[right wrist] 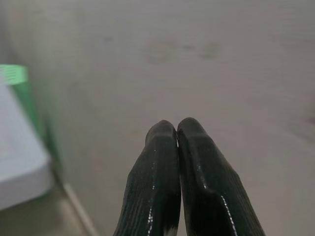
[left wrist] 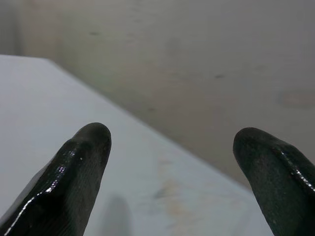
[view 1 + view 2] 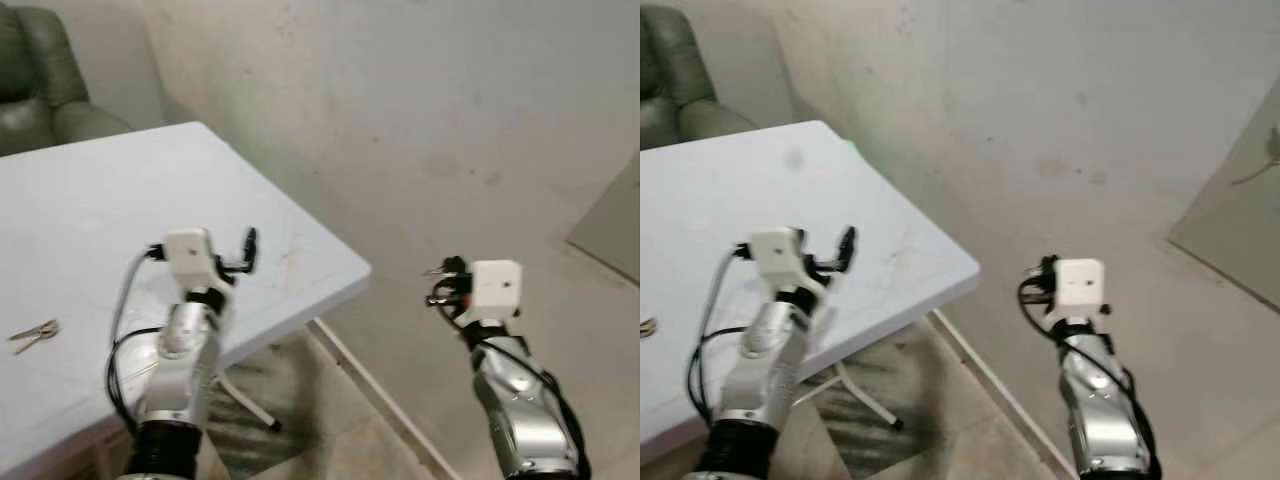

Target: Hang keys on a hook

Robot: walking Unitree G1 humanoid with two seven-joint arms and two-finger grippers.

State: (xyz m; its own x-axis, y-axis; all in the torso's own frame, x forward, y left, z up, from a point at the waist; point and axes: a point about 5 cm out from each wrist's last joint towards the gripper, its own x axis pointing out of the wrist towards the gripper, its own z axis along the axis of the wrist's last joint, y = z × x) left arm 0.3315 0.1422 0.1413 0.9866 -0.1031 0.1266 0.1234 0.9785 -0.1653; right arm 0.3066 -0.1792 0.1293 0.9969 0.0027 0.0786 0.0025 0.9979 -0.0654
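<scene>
Broadly, largest thing first:

Wall and floor: a pale, stained wall fills the background, meeting a beige floor below.

Table [image 3: 90, 200]: a white folding table on the robot's left; its near corner juts toward the middle of the scene and a white leg shows underneath.

Armchair [image 3: 35, 80]: grey-green, behind the table's far edge, in the upper left corner.

Left arm: a silver forearm rises from the lower left and reaches forward over the table's near edge, its white wrist block uppermost.

Left gripper [image 3: 246, 250]: held above the tabletop near the corner, its two black fingers [image 2: 78, 172] spread wide apart with nothing between them.

Right arm: a silver forearm rises from the lower right, bent up over the bare floor, well apart from the table.

Right gripper [image 3: 445, 283]: raised toward the wall, its two fingers pressed together along their length; I cannot tell whether they hold anything.

Keys [image 3: 33, 334]: a small metallic bunch lying flat on the tabletop, far to the left, well apart from both grippers.
</scene>
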